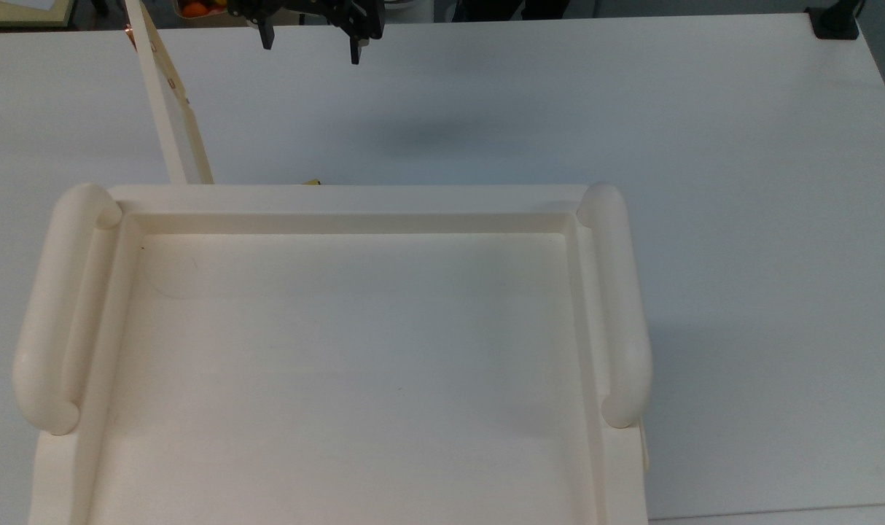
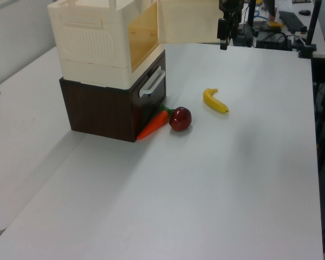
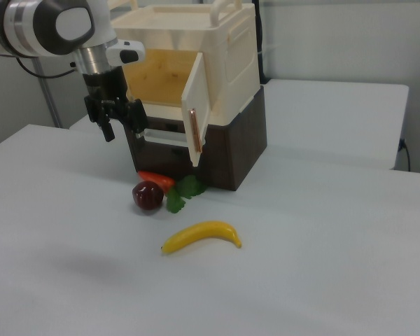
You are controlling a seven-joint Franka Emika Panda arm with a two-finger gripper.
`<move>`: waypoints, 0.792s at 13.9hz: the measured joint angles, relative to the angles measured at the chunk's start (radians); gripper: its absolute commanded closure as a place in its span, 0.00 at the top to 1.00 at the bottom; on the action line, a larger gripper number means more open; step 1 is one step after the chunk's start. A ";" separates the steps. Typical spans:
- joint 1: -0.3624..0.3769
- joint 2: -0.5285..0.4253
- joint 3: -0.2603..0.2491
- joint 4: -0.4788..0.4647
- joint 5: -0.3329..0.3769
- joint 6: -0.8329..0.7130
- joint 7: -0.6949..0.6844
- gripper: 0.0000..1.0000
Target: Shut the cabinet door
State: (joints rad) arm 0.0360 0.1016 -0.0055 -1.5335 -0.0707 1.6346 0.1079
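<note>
In the top view the gripper (image 1: 310, 42) hangs at the upper edge over the white table (image 1: 486, 109), its two dark fingers (image 1: 267, 36) spread apart with nothing between them. To the top view's left of the fingers, a little apart from them, the cabinet door (image 1: 167, 102) runs edge-on as a thin cream panel with a tan edge and small metal fittings, slanting down to the front corner of the cabinet (image 1: 340, 198), whose recessed top and thick rounded side rails lie below the fingers in the frame. In the left view the gripper (image 2: 225, 37) is above the table, jaws apart and empty, just to the left view's right of the swung-out cabinet door (image 2: 187, 20), which stands open from the cream cabinet (image 2: 92, 49) sitting on a dark brown drawer unit (image 2: 105, 111). Below the fingers and nearer the camera lie a banana (image 2: 215, 101), an apple (image 2: 180, 118) and a carrot (image 2: 154, 125), the carrot against the unit's base. In the right view the gripper (image 3: 121, 122) points down in front of the cabinet's open cavity, fingers released and holding nothing. The cabinet door (image 3: 208, 105) stands open to the right view's right of the fingers. The apple (image 3: 148, 195), carrot (image 3: 158, 180) and banana (image 3: 200, 236) rest on the table below the fingers.
</note>
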 measured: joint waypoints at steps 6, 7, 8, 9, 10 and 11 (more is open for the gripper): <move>-0.001 -0.002 0.001 0.000 0.000 -0.003 -0.005 1.00; -0.001 -0.002 0.002 0.000 0.000 -0.003 -0.009 1.00; -0.001 -0.002 0.002 0.000 0.000 -0.003 -0.023 1.00; -0.001 -0.002 0.003 0.000 0.000 -0.004 -0.064 1.00; -0.001 -0.002 0.003 0.000 0.000 -0.006 -0.087 1.00; -0.001 -0.002 0.003 0.000 0.000 -0.009 -0.107 1.00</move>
State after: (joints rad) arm 0.0346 0.0996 -0.0024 -1.5340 -0.0707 1.6261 0.0012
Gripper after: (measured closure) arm 0.000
